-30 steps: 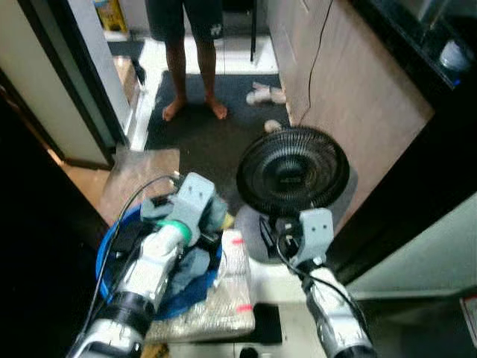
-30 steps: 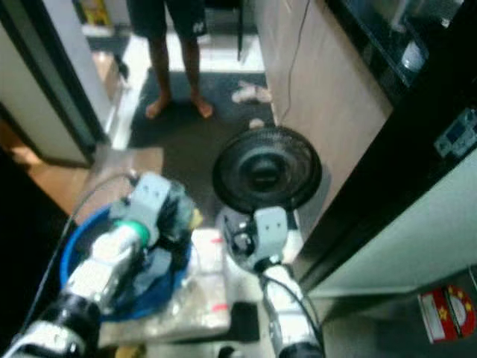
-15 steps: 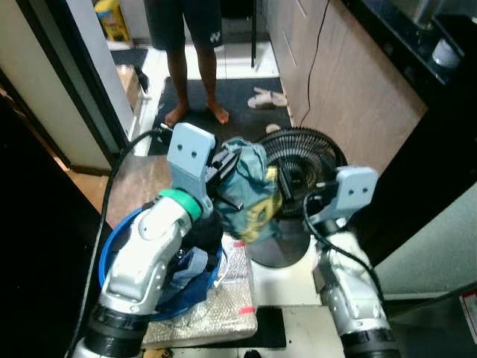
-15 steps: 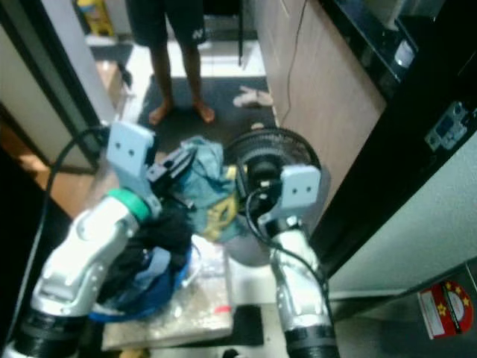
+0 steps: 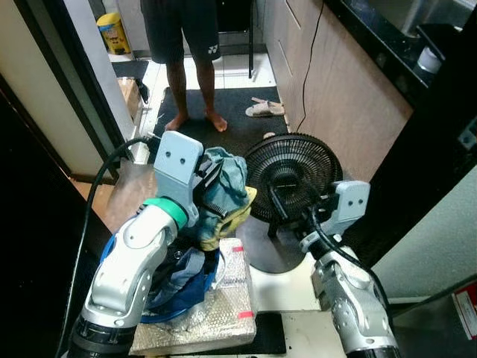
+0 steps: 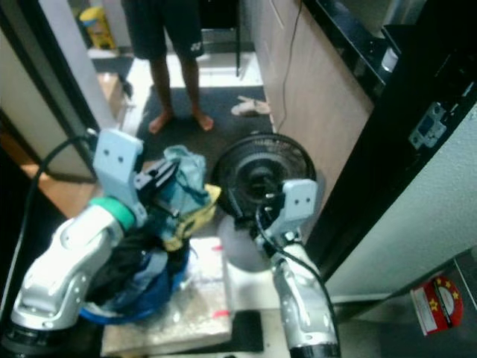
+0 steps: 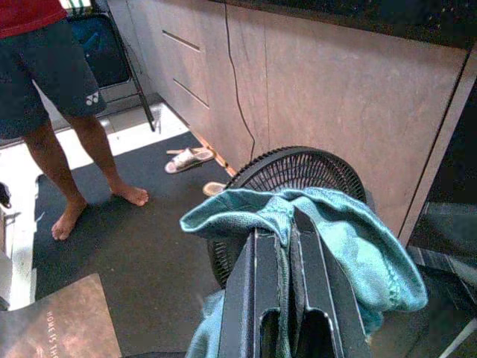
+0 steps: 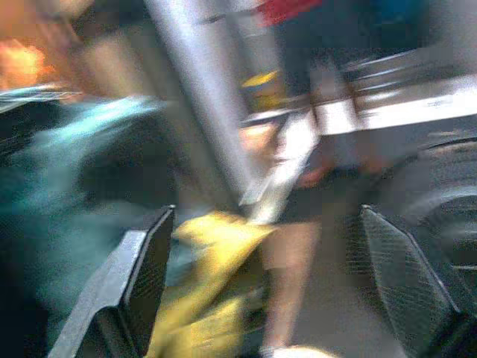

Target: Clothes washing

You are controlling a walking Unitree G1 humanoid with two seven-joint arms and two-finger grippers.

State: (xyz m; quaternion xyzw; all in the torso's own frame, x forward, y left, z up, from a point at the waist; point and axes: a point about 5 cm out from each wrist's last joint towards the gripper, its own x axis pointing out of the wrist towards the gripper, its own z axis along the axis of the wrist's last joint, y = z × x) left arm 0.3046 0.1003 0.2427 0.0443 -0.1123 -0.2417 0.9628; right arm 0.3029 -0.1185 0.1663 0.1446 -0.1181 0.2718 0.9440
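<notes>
I'm holding a teal and yellow garment (image 5: 227, 195) pinched in the left gripper (image 5: 212, 185), lifted above the blue basket (image 5: 195, 287). The cloth is hanging toward the floor fan (image 5: 292, 175), on the right gripper's (image 5: 279, 209) side. That gripper's 2 fingers are standing spread and empty, the nearer helper.

Basin (image 5: 112, 250) of clothes left of the fan (image 5: 292, 177), person (image 5: 182, 45) beyond, cabinets (image 5: 335, 97) on the right.
</notes>
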